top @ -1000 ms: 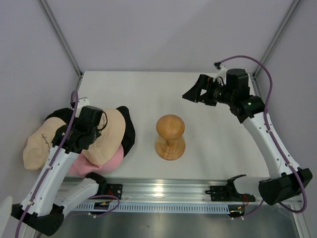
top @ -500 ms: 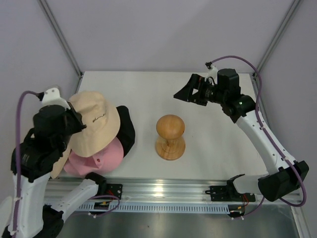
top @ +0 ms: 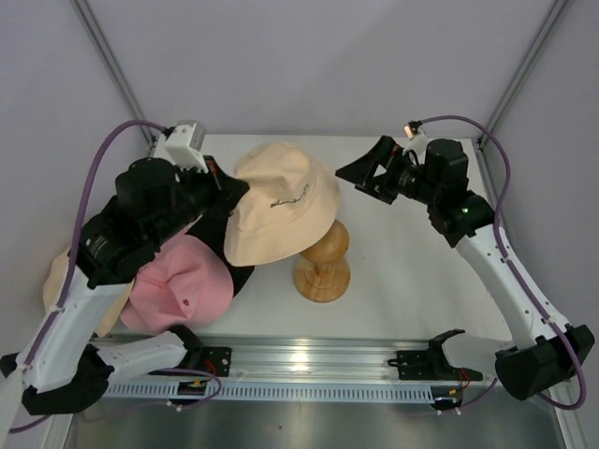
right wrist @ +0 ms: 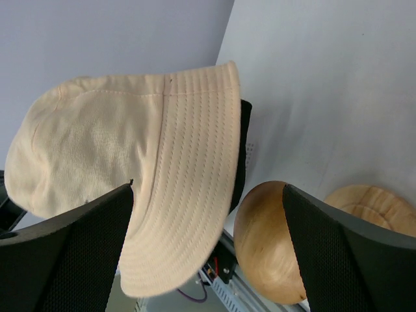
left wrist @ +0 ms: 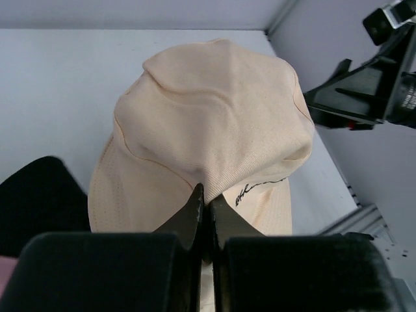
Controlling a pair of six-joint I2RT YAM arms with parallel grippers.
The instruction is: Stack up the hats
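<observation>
Top external, table: a white table (top: 393,271) between pale walls, with a metal rail (top: 318,360) along its near edge and a wooden stand (top: 323,271) upright near the middle.
Top external, hats: the cream hat (top: 279,201) hangs in the air above and just left of the stand. The pink hat (top: 187,285) lies on the left side of the table, a black hat (top: 239,274) partly under it. A second cream hat (top: 56,281) lies at the left edge.
Top external, arms: the left pincer (top: 229,187) is raised and reaches right. The right pincer (top: 360,171) is held high, pointing left at the hat.
Left wrist, pincer: clenched on a fold at the cream hat's crown, beside the dark script.
Right wrist, pincer: released, its fingers (right wrist: 65,247) spread wide, with the hat's brim and the stand's round top between them in the picture.
</observation>
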